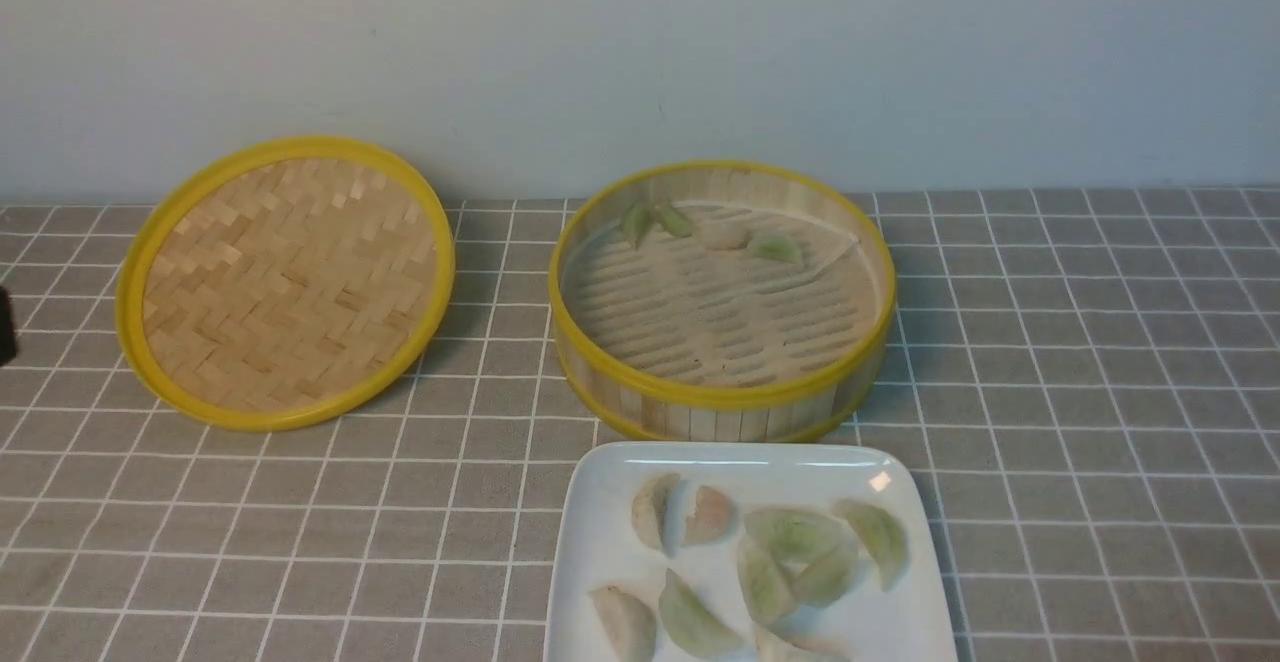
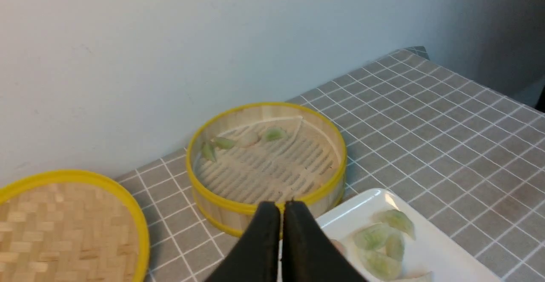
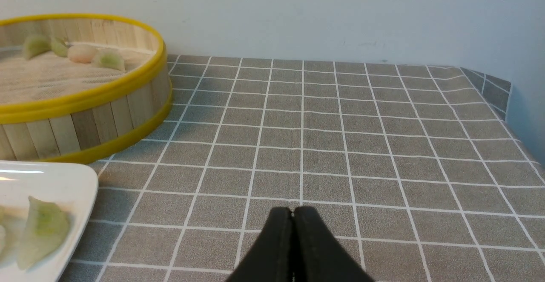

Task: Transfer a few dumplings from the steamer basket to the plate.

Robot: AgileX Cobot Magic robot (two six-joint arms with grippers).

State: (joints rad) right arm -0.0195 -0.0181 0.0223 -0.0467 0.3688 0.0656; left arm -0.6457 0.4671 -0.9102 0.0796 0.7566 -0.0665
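Observation:
The steamer basket (image 1: 700, 412) stands mid-table. By its far wall lie one pale pinkish dumpling (image 1: 722, 234) and three green-tinted ones. The white plate (image 1: 600, 542) sits just in front of the basket. It holds a beige dumpling (image 1: 655, 512), a pinkish-orange dumpling (image 1: 712, 514), another beige one and several green ones. A bit of my left gripper shows at the front view's left edge. In the left wrist view, my left gripper (image 2: 282, 205) is shut and empty, in line with the plate's (image 2: 425, 252) far edge by the basket's (image 2: 217, 218) near wall. My right gripper (image 3: 293, 209) is shut and empty over bare cloth, right of the basket (image 3: 85, 124) and plate (image 3: 51, 184).
The woven yellow-rimmed lid (image 1: 285, 282) leans against the wall at the back left. A grey checked cloth (image 1: 1080, 392) covers the table. The wall runs close behind the basket. The table's right edge and corner show in the right wrist view (image 3: 494, 90).

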